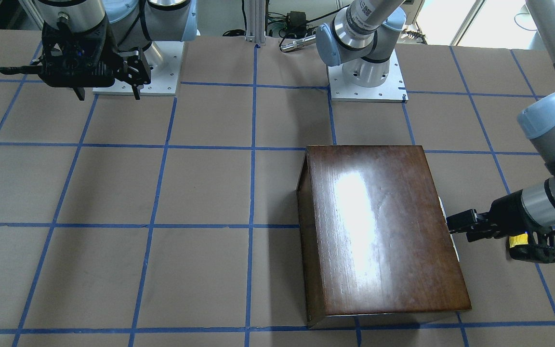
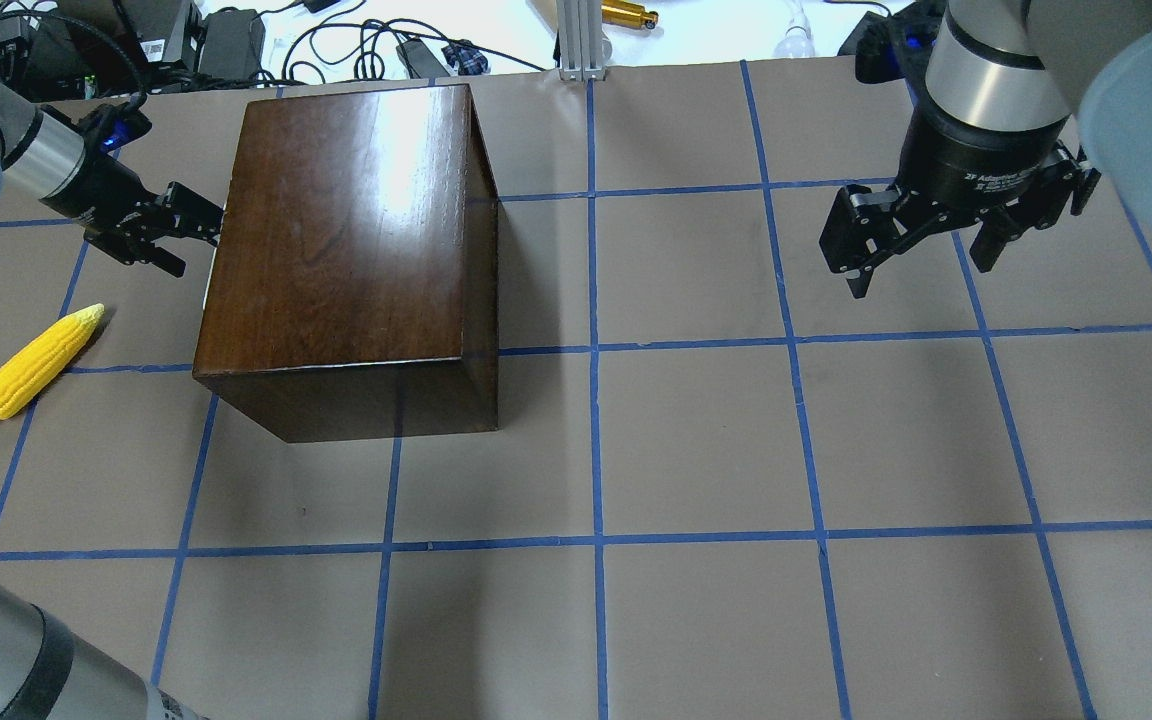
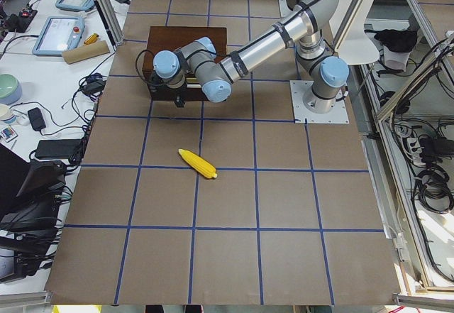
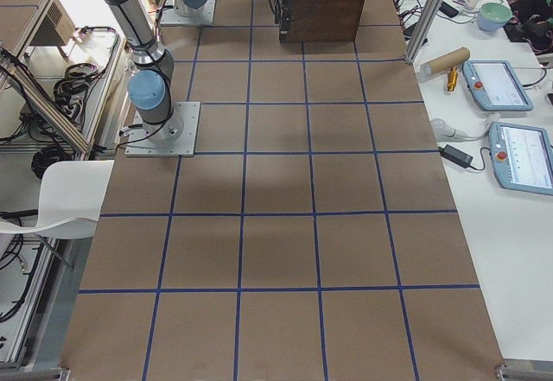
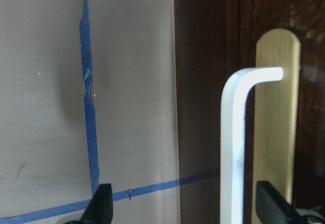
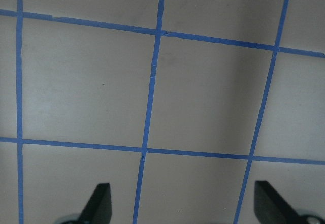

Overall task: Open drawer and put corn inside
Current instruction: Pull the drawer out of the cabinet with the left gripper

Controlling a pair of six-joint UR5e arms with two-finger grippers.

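Note:
The glossy dark-brown box point(image 2: 346, 260) stands on the table's left half. Its drawer is shut; the dark front panel point(image 5: 203, 107) with a brass plate and a white handle point(image 5: 232, 142) fills the right half of the left wrist view. My left gripper point(image 2: 191, 240) is open at that left face. The handle stands between its fingertips point(image 5: 101, 206), nearer the right one, with no contact visible. The gripper also shows from the front point(image 1: 458, 226). The yellow corn point(image 2: 36, 362) lies on the table to the left of the box, nearer me than the gripper. My right gripper point(image 2: 921, 265) hangs open and empty above the right half.
The arm bases stand on white plates point(image 1: 369, 86) at my side of the table. Cables and power bricks point(image 2: 236, 45) and an aluminium post point(image 2: 576, 40) lie along the far edge. Blue tape lines grid the brown table cover point(image 2: 696, 450).

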